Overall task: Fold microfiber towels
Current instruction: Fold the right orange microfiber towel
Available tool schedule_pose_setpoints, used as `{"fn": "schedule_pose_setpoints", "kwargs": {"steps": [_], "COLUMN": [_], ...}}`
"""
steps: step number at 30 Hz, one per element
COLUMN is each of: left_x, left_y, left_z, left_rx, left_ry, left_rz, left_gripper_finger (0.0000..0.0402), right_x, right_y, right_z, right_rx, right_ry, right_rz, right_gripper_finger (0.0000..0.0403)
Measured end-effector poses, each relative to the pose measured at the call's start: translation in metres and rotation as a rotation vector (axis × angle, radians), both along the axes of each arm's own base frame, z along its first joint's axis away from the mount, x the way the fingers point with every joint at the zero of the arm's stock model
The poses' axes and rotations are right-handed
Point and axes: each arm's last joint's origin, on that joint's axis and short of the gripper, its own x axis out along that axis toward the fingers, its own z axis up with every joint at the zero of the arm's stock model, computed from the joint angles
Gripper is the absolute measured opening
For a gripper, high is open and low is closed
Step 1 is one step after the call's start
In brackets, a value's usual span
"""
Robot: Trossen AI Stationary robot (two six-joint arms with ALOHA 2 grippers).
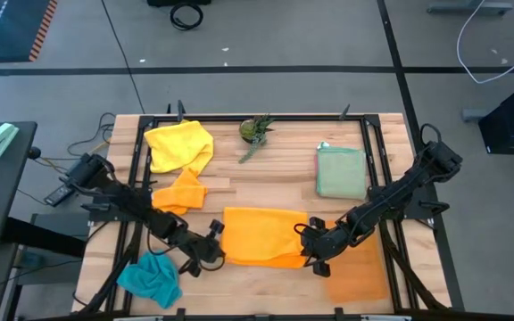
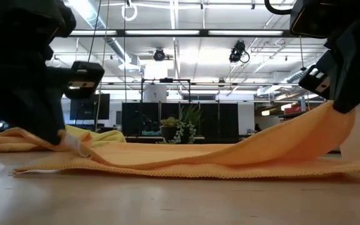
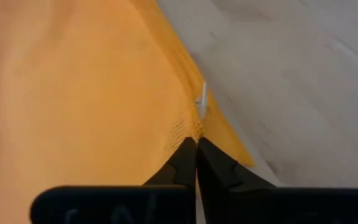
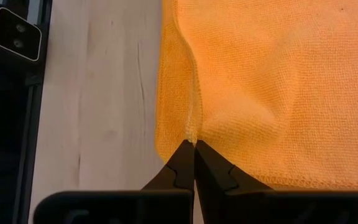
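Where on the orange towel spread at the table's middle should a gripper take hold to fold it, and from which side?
At its short ends, near the corners. The orange towel lies flat and wide, so thin edges are the only pinchable parts. Come in low from outside each end: the left gripper is shut on the left edge, the right gripper on the right, lifting that end off the table.
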Motion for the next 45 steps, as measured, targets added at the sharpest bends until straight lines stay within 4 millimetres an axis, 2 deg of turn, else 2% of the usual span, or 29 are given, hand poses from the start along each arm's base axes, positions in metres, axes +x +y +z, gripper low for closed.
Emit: {"fn": "schedule_pose_setpoints", "kwargs": {"steps": [6,9,13,17,23,25,28,33,37,41,45], "left_x": [0.000,-0.002,-0.008,-0.012,-0.010,-0.008,-0.007,-0.006,-0.006,-0.007,-0.007], "left_y": [0.007,0.010,0.009,0.003,-0.001,0.000,0.002,0.006,0.006,0.006,0.006], "left_z": [0.021,0.036,0.045,0.043,0.028,0.024,0.021,0.022,0.025,0.029,0.029], "left_rx": [0.012,-0.020,-0.041,-0.068,-0.090,-0.114,-0.128,-0.132,-0.115,-0.112,-0.111], "left_ry": [-0.084,-0.132,-0.140,-0.112,-0.056,-0.037,-0.019,-0.026,-0.041,-0.054,-0.054], "left_rz": [0.025,0.034,0.029,0.028,0.062,0.098,0.127,0.178,0.159,0.146,0.146], "left_gripper_finger": [0.0007,0.0008,0.0005,0.0009,0.0005,0.0012,0.0046,0.0112,0.0133,0.0116,0.0047], "right_x": [0.000,-0.002,-0.006,-0.010,-0.011,-0.011,-0.011,-0.011,-0.012,-0.010,-0.006], "right_y": [-0.002,-0.003,-0.002,0.003,0.006,0.006,0.006,0.007,0.007,0.004,0.000], "right_z": [0.002,0.007,0.016,0.017,0.014,0.014,0.014,0.014,0.017,0.016,0.013], "right_rx": [0.001,0.006,0.023,0.052,0.046,0.039,0.056,0.127,0.125,0.065,0.039], "right_ry": [-0.003,-0.011,-0.033,-0.016,-0.011,-0.015,-0.008,0.028,0.021,-0.023,-0.029], "right_rz": [-0.004,-0.003,0.005,0.033,0.049,0.048,0.019,-0.009,0.024,-0.045,-0.069], "right_gripper_finger": [0.0009,0.0009,0.0009,0.0009,0.0014,0.0024,0.0048,0.0111,0.0156,0.0170,0.0148]}}
